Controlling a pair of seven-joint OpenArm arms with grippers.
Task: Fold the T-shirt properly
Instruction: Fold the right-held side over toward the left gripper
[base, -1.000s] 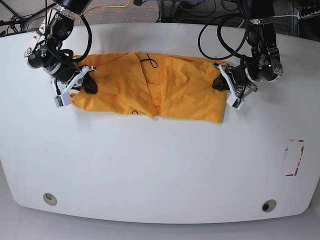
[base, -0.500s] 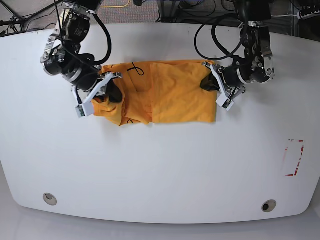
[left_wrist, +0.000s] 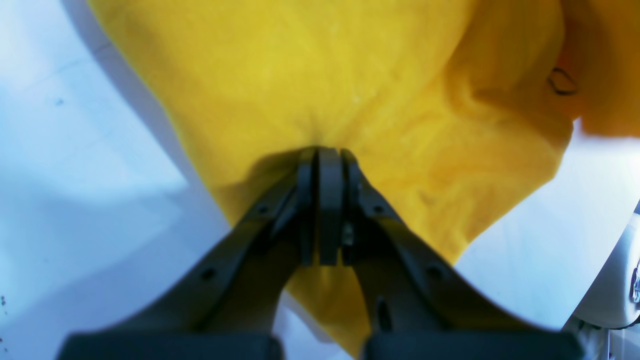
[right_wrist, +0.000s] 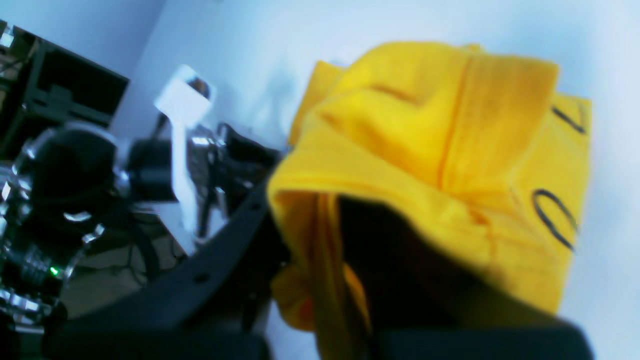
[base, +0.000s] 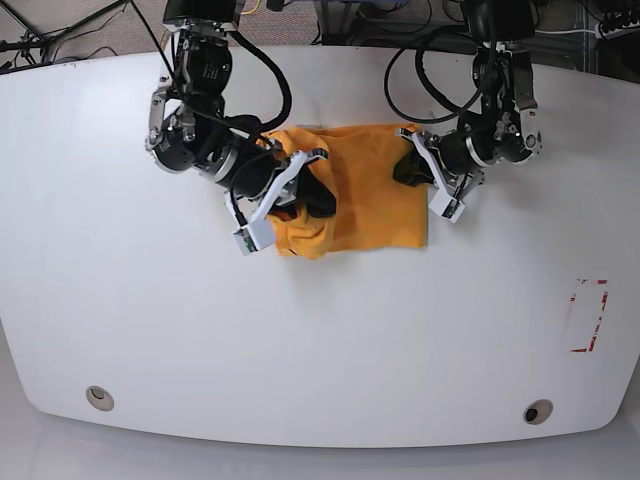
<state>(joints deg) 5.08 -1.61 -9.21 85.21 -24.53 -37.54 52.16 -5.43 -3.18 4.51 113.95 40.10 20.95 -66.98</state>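
**Orange-yellow shirt bunched between two clamped grippers**

Black jaws of the left gripper (left_wrist: 322, 160) are pressed fully together, pinching a fold of the T-shirt (left_wrist: 350, 85) at its edge; cloth puckers right at the tips. In the base view that gripper (base: 410, 165) sits at the shirt's right edge, on that view's right side. Right gripper (base: 315, 195) is also clamped on fabric: the wrist view shows a thick gathered fold of the T-shirt (right_wrist: 450, 150) draped over and around its dark jaws, tips hidden by cloth. Black squiggle marks (right_wrist: 555, 217) show on the fabric near that fold. In the base view the right gripper is over the shirt's left part, carrying a doubled-over flap toward the middle. T-shirt (base: 370, 190) lies as a compact, roughly rectangular bundle on the white table (base: 320, 340), in the far half, between the two arms. Left edge wrinkled and lumpy, right part flatter. Red-marked rectangle (base: 588, 315) sits near the table's right edge, well apart from the shirt.
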